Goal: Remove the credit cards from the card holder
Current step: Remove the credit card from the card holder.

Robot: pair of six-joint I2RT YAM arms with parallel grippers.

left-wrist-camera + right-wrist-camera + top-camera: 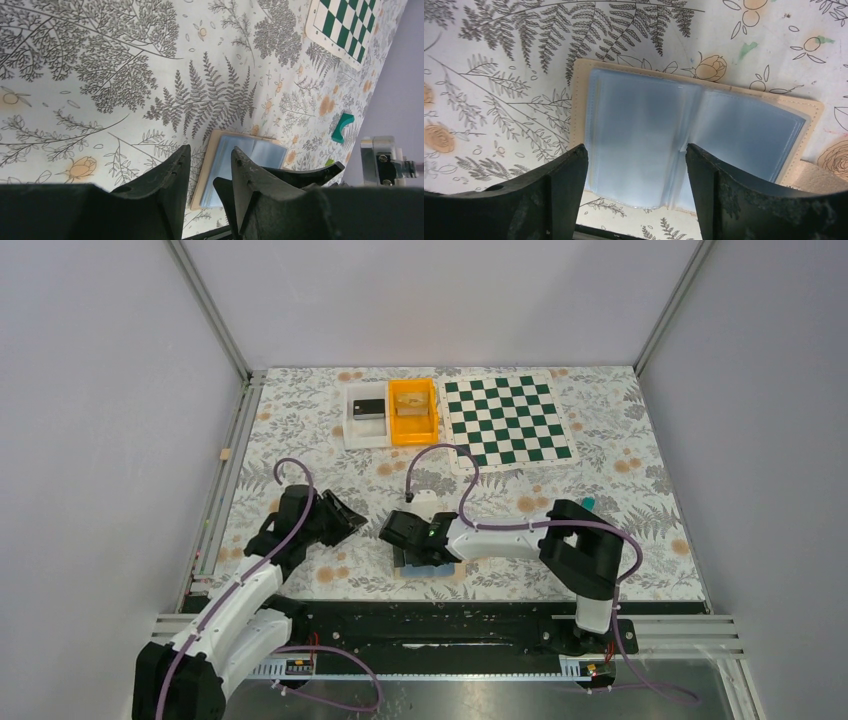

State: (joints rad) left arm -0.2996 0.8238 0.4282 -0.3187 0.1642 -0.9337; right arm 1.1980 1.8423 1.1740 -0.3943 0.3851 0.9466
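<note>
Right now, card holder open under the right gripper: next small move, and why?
Probably ease the right gripper down toward the near edge of the card holder to catch a card. Its jaws stand open over one panel, gripping nothing. The holder lies open and flat, no card sticks out, and the left gripper is open, off to one side.

Blue-and-tan bifold card holder is lying front-centre on the floral-cloth table; behind, white plastic tray, orange plastic bin and green-checkered board are sitting left to right.
</note>
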